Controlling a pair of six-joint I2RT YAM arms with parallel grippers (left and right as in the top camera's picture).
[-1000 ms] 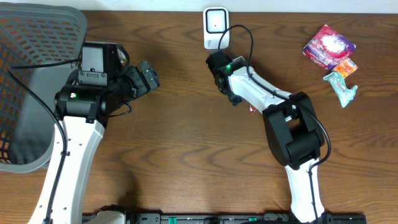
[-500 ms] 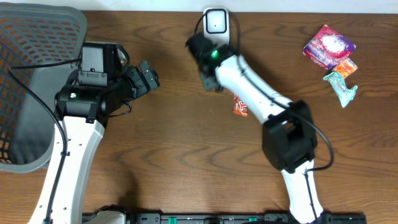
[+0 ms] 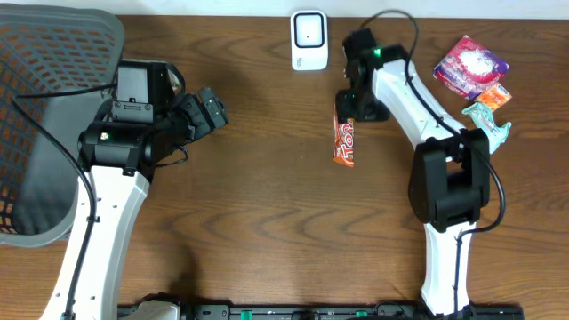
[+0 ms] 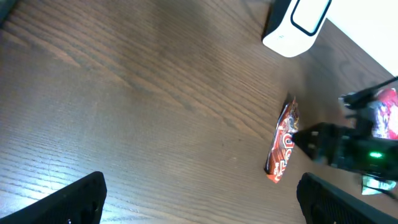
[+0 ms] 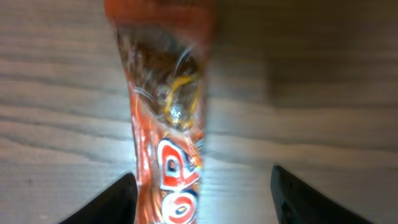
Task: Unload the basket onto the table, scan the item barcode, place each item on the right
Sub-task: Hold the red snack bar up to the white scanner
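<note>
Two grippers, both spread and holding nothing. I see the orange snack wrapper (image 3: 344, 142) lying flat on the brown tabletop (image 3: 267, 222). It runs from 12 to 6 o'clock, at about 5 o'clock from the white scanner (image 3: 308, 40). The right gripper (image 5: 200, 198) hangs over the wrapper's 12 o'clock end, which sits between its parted fingers. The left gripper (image 4: 200, 198) hovers well apart, toward 9 o'clock.

Shop-checkout mock-up: scanner (image 3: 308, 39), snack packets (image 3: 469, 64), mesh basket (image 3: 44, 53).
</note>
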